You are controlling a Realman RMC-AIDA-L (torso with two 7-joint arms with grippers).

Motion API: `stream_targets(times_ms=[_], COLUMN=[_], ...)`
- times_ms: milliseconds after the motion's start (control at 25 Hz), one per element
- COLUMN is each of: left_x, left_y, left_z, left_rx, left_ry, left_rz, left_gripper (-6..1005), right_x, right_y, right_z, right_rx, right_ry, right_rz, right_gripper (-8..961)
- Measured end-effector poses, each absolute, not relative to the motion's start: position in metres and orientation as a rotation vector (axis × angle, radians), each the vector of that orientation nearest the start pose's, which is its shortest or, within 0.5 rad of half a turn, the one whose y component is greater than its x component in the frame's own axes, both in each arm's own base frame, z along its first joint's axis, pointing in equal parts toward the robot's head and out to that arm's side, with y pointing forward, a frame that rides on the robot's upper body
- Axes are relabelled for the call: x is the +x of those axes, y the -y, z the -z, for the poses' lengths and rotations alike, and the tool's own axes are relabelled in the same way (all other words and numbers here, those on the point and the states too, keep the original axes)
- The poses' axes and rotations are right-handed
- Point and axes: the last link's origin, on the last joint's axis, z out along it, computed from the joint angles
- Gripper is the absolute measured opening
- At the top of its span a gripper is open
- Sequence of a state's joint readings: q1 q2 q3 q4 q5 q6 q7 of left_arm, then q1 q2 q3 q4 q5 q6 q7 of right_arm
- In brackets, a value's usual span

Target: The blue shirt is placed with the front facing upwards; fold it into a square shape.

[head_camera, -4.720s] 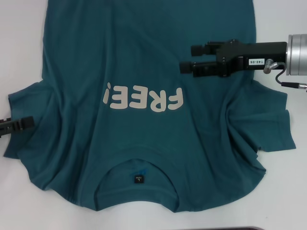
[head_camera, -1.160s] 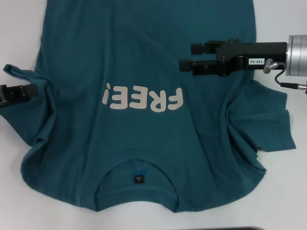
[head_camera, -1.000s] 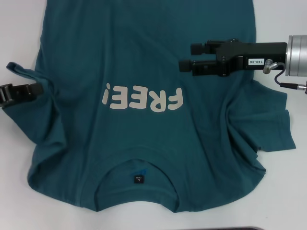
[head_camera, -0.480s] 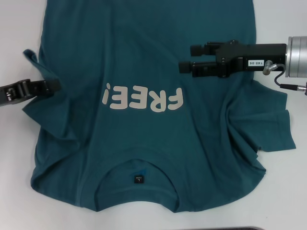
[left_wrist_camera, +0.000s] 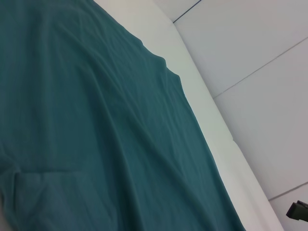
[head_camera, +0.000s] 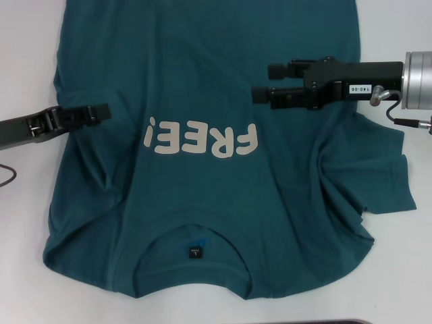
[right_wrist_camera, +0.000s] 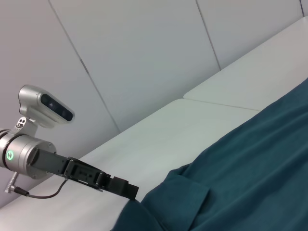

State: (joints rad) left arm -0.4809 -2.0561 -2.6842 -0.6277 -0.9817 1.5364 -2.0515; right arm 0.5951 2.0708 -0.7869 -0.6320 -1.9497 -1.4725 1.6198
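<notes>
Teal blue shirt (head_camera: 202,101) under left claw (head_camera: 101,112)

White "FREE!" lettering (head_camera: 201,140) is showing upside down on the shirt (head_camera: 202,67) chest. A white sticker (head_camera: 360,88) on the right gripper (head_camera: 262,82) is reading "140-06", also inverted. The black neck label (head_camera: 195,252) is carrying unreadable print.

Head view: high, looking steeply down, shirt (head_camera: 216,135) filling most of the picture, collar nearest the robot. Left wrist view: low and close, skimming across shirt (left_wrist_camera: 96,134) cloth toward wall panels. Right wrist view: low, farther back, looking across the table (right_wrist_camera: 159,130) at the left gripper (right_wrist_camera: 126,189). All three share the shirt's left side.
</notes>
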Motion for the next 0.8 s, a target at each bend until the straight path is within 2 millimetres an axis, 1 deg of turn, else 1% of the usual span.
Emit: stream_targets(times_ms=[120, 320, 560, 800], left_x=[-0.312, -0.317, -0.324, -0.335], left_y=[-0.316, -0.313, -0.309, -0.304], left_z=[-0.02, -0.023, -0.03, -0.043], left_rx=[-2.251, -2.232, -2.206, -2.141], left_ry=[1.692, 1.694, 1.687, 1.671], left_rz=[0.796, 0.796, 0.789, 0.806], left_gripper=[278, 518, 755, 795], right_x=[0.24, 0.24, 0.24, 0.239], right_y=[-0.352, -0.353, -0.353, -0.354], right_z=[0.011, 0.011, 0.01, 0.009], right_rx=[-2.718, -2.714, -2.71, -2.711], right_ry=[-0.878, -0.879, -0.881, -0.878], right_rz=[-0.71, -0.713, -0.714, -0.713], right_gripper=[851, 851, 851, 850])
